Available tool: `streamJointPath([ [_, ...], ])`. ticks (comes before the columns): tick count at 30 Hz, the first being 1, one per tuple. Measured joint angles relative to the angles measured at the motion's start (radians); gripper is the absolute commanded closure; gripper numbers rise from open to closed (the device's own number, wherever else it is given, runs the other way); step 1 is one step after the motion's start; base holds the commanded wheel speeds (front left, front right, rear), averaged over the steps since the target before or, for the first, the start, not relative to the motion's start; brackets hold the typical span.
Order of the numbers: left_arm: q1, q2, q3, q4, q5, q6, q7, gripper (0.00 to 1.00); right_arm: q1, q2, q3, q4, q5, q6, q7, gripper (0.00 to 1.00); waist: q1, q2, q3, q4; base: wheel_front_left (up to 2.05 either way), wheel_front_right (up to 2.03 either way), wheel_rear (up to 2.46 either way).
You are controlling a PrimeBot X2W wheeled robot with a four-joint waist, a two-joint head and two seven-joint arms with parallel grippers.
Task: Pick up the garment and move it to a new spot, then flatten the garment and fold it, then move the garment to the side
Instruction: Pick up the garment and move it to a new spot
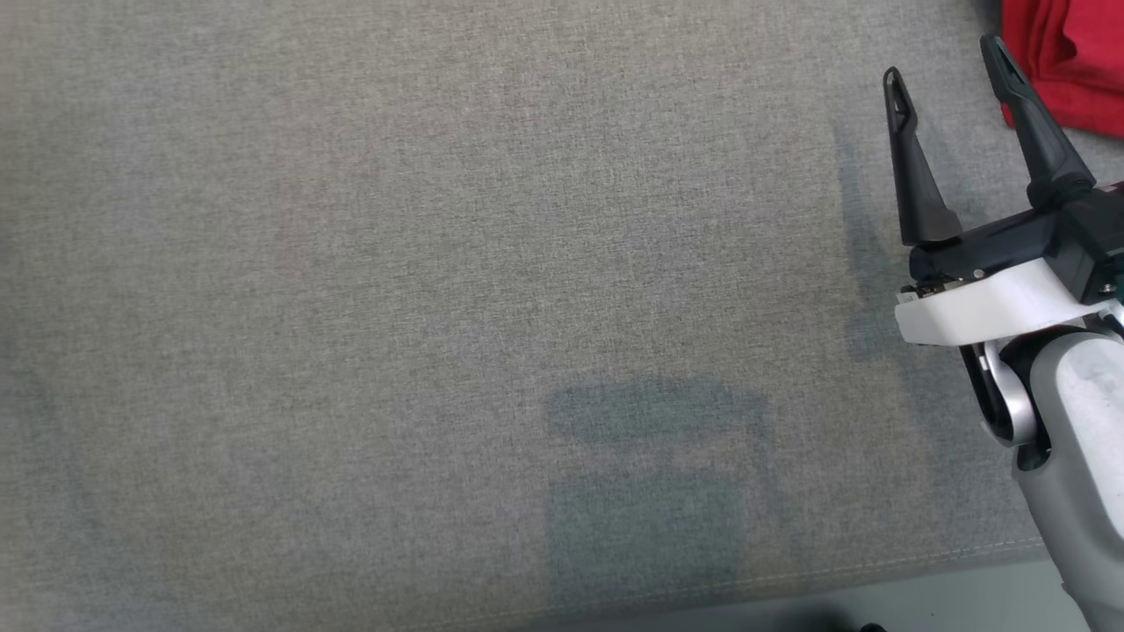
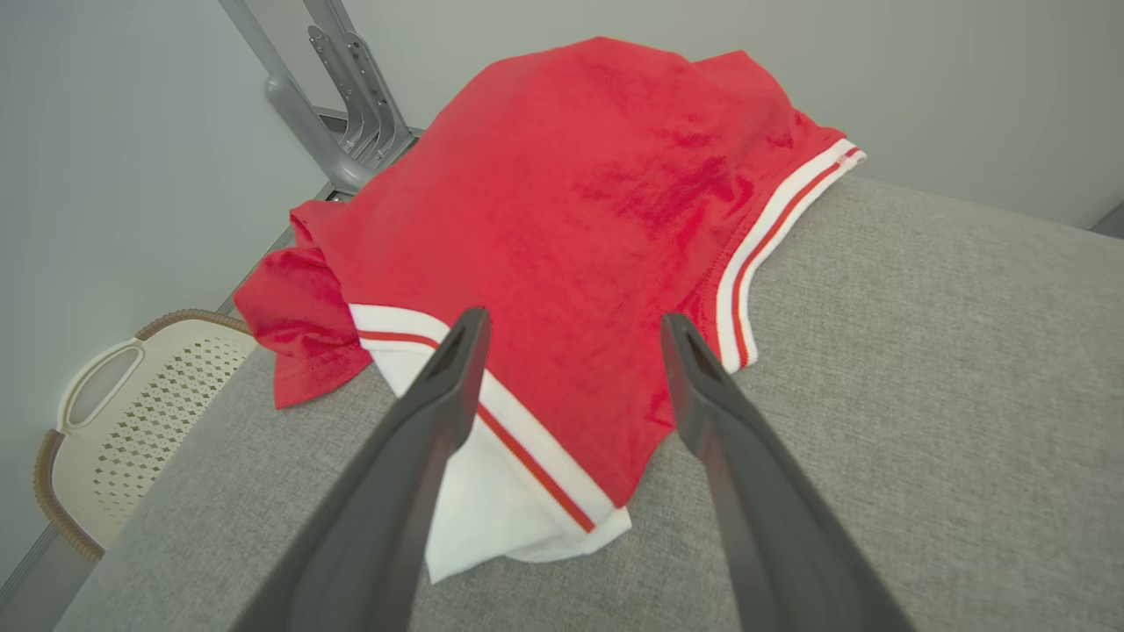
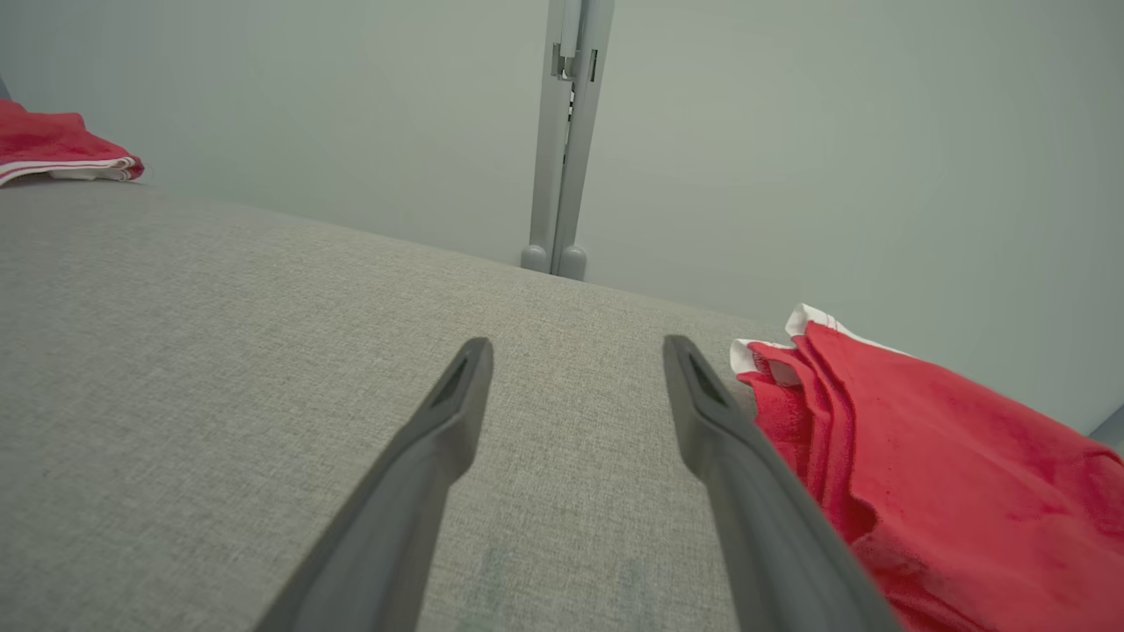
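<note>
While both grippers stand spread and empty, I see the garment heaped on the grey surface at 4 o'clock of the right gripper. In that wrist view it runs 11 to 5, white edge farthest. A second garment lies at 12 o'clock of the left gripper, long axis 7 to 1.
</note>
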Motion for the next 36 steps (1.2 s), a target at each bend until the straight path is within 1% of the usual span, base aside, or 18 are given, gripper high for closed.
streamJointPath([
  [8,0.0,0.018,0.025,0.009,0.04,0.002,-0.003,0.0,-0.001,-0.028,-0.014,-0.042,-0.008,0.0,0.018,0.0,0.0,0.0,0.043,-0.019,0.0,0.0,0.0],
  [11,0.0,0.011,0.027,0.013,0.062,0.003,-0.003,0.0,-0.001,-0.031,-0.017,-0.053,-0.01,0.0,0.023,0.0,0.0,0.0,0.058,-0.023,0.0,0.0,0.0],
  [15,0.001,-0.018,0.049,0.016,0.096,0.003,-0.003,0.0,-0.001,-0.037,-0.019,-0.067,-0.011,0.0,0.026,0.0,0.0,0.0,0.074,-0.025,0.0,0.0,0.0],
  [19,0.001,-0.013,0.1,0.02,0.154,0.003,-0.003,0.0,-0.001,-0.042,-0.019,-0.082,-0.012,0.0,0.029,0.0,0.0,0.0,0.085,-0.028,0.0,0.0,0.0],
  [23,0.002,-0.018,0.128,0.018,0.192,0.003,0.002,0.0,0.0,-0.052,-0.025,-0.095,-0.014,0.0,0.039,0.0,0.0,0.0,0.097,-0.029,0.0,0.0,0.0],
  [31,0.003,-0.088,0.171,-0.011,0.236,0.005,0.012,0.0,0.003,-0.058,-0.029,-0.113,-0.016,0.0,0.047,0.0,-0.0001,0.0,0.115,-0.032,0.0,0.0,0.0],
  [32,0.003,-0.098,0.179,-0.017,0.244,0.008,0.017,0.03,0.005,-0.06,-0.03,-0.114,-0.017,0.0,0.052,0.0,-0.0001,0.0,0.115,-0.032,0.0,0.0,0.0],
  [33,0.003,-0.106,0.185,-0.021,0.251,0.008,0.021,0.42,0.006,-0.061,-0.032,-0.116,-0.017,0.0,0.053,0.0,-0.0001,0.0,0.116,-0.032,0.0,0.0,0.0],
  [34,0.003,-0.113,0.191,-0.026,0.254,0.008,0.021,0.65,0.006,-0.063,-0.032,-0.118,-0.017,0.0,0.053,0.0,-0.0001,0.0,0.117,-0.031,0.0,0.0,0.0],
  [35,0.003,-0.119,0.196,-0.033,0.261,0.008,0.026,1.0,0.006,-0.064,-0.033,-0.12,-0.017,0.0,0.053,0.0,0.0,0.0,0.118,-0.031,0.0,0.0,0.0],
  [36,0.003,-0.127,0.203,-0.037,0.267,0.008,0.029,1.0,0.006,-0.064,-0.033,-0.123,-0.017,0.0,0.055,0.0,-0.0001,0.0,0.118,-0.031,0.0,0.0,0.0],
])
